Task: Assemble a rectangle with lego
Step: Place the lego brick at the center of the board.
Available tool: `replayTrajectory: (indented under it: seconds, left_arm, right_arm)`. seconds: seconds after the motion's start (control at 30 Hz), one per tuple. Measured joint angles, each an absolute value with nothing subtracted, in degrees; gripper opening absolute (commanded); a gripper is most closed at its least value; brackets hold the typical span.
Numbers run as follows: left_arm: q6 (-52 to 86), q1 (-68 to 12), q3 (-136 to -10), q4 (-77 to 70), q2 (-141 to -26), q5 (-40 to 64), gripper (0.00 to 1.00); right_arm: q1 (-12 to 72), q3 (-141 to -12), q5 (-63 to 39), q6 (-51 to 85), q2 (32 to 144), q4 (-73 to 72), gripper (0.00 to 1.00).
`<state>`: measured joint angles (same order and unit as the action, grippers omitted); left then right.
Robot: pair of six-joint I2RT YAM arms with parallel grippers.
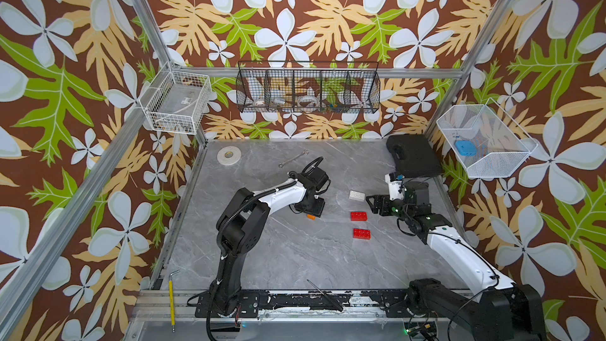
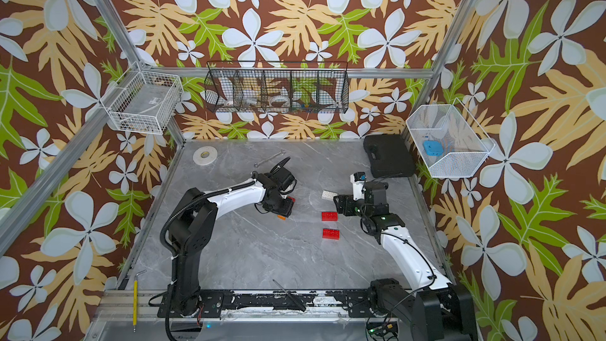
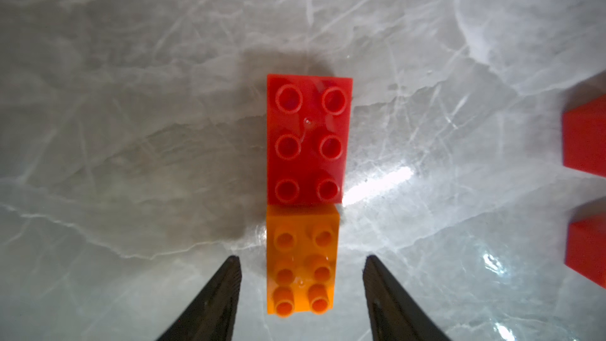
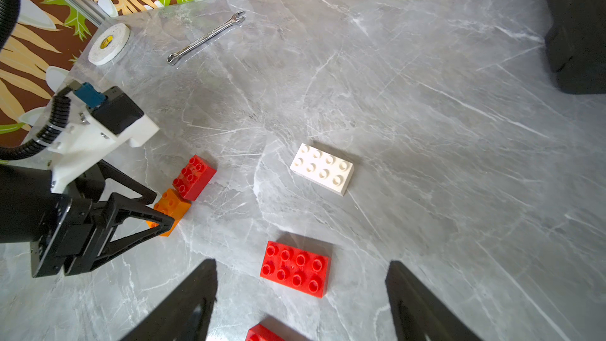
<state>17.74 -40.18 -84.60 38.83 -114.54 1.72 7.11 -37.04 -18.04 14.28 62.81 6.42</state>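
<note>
Floral wallpaper in brown, green and cream covers the walls around a grey marble table [image 1: 295, 257]. Two black-and-white robot arms reach in from the near edge.

The left arm [image 1: 262, 200] bends toward the middle of the table, and the left gripper [image 3: 301, 259] points down at the surface. Its fingers [image 3: 213, 300] stand a moderate way apart on either side of an orange brick, with clear gaps, gripping nothing. The right arm [image 1: 459, 250] reaches in from the near right corner. The right gripper [image 4: 301, 263] has its fingers spread wide and is empty.

A black wire basket [image 1: 308, 86] with compartments hangs on the far wall, and a white wire basket hangs on each side wall. A black case [image 1: 414, 155] lies in the far right corner. A white tape roll [image 1: 228, 155] sits at the far left, and a silver wrench [image 1: 293, 159] lies just right of it.

The lego lies around the middle of the table as five studded bricks, not yet forming a rectangle. The orange brick [image 3: 301, 267] sits left of centre, between the left gripper's fingers. A red brick [image 3: 310, 139] touches its far end, in line with it. Well to the right, just beside the right gripper, lies a white brick [image 1: 357, 195]. Nearer than the white brick is a second red brick [image 1: 358, 216], and nearer still a third red brick [image 1: 361, 233]. All three lie apart from one another.
</note>
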Motion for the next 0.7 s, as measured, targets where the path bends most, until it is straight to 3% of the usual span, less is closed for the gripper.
replayTrajectory:
  seconds: [0.27, 0.7]
  left_arm:
    - [18.09, -37.6, -81.41, 38.57, -105.41, 3.99, 0.62]
    - [17.93, -34.24, -69.38, 29.47, -93.45, 8.73, 0.58]
  right_arm:
    - [8.43, -42.87, -19.73, 9.52, 63.4, 10.02, 0.83]
    - [25.82, -68.84, -15.16, -14.0, 80.25, 34.22, 0.8]
